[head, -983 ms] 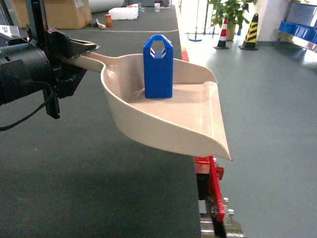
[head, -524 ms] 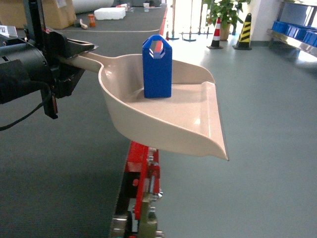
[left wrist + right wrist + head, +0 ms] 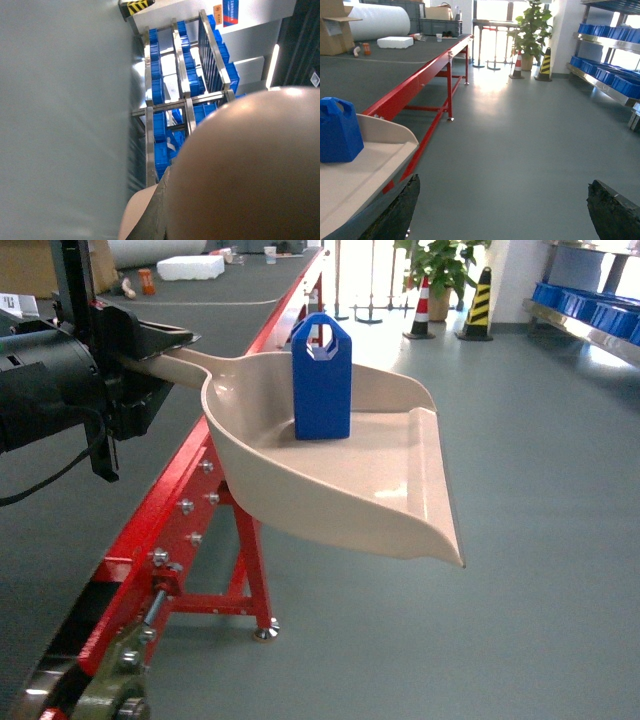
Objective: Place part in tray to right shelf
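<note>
Transport step, judged:
- part (image 3: 321, 377) upright in tray (image 3: 400, 510), held out over open floor beside red conveyor frame (image 3: 190, 490)
- left gripper (image 3: 140, 360) clenched on tray handle
- right gripper (image 3: 500, 210) spread wide, empty
- right shelf (image 3: 585, 325) well apart, far right; blue crates (image 3: 605, 75) on it
- next: level carry rightward, no tilt
- traffic cones (image 3: 478, 302) and plant (image 3: 440, 270) near route

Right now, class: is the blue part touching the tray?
Touching. Head view shows the part standing upright on the tray floor, no gap beneath.
</note>
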Motion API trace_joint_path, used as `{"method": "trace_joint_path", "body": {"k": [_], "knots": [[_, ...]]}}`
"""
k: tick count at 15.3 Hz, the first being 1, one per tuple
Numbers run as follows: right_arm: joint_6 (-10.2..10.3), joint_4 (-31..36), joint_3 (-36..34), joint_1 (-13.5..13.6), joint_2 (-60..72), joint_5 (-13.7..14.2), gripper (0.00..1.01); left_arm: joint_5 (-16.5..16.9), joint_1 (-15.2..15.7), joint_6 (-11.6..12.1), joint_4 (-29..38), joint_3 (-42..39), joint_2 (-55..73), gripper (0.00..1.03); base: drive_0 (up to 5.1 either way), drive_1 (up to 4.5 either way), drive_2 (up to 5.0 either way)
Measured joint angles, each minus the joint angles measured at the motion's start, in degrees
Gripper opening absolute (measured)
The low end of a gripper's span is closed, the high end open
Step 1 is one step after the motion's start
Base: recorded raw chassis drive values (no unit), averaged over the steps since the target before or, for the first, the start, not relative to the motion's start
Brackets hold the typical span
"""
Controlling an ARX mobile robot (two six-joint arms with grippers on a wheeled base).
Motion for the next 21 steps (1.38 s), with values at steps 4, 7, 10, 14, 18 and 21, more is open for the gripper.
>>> {"method": "trace_joint_path", "body": {"k": [4, 7, 10, 14, 18, 21], "knots": [[0.0, 0.0, 0.0, 0.0, 0.0, 0.0, 0.98, 0.0, 0.0, 0.0, 0.3, 0.0, 0.0, 0.14, 5.0, -2.40, -2.4], [0.0, 0.1, 0.0, 0.0, 0.0, -0.1, 0.98, 0.2, 0.0, 0.0, 0.3, 0.0, 0.0, 0.14, 4.8, -2.57, -2.6], [0.0, 0.1, 0.0, 0.0, 0.0, 0.0, 0.98, 0.0, 0.1, 0.0, 0.2, 0.0, 0.0, 0.14, 5.1, -2.28, -2.3], [0.0, 0.0, 0.0, 0.0, 0.0, 0.0, 0.98, 0.0, 0.1, 0.0, 0.4, 0.0, 0.0, 0.14, 4.9, -2.44, -2.4], [0.0, 0.0, 0.0, 0.0, 0.0, 0.0, 0.98, 0.1, -0.1, 0.0, 0.4, 0.0, 0.0, 0.14, 5.0, -2.43, -2.4], [0.0, 0.0, 0.0, 0.0, 0.0, 0.0, 0.98, -0.1, 0.0, 0.0, 0.1, 0.0, 0.0, 0.14, 5.0, -2.37, -2.4]]}}
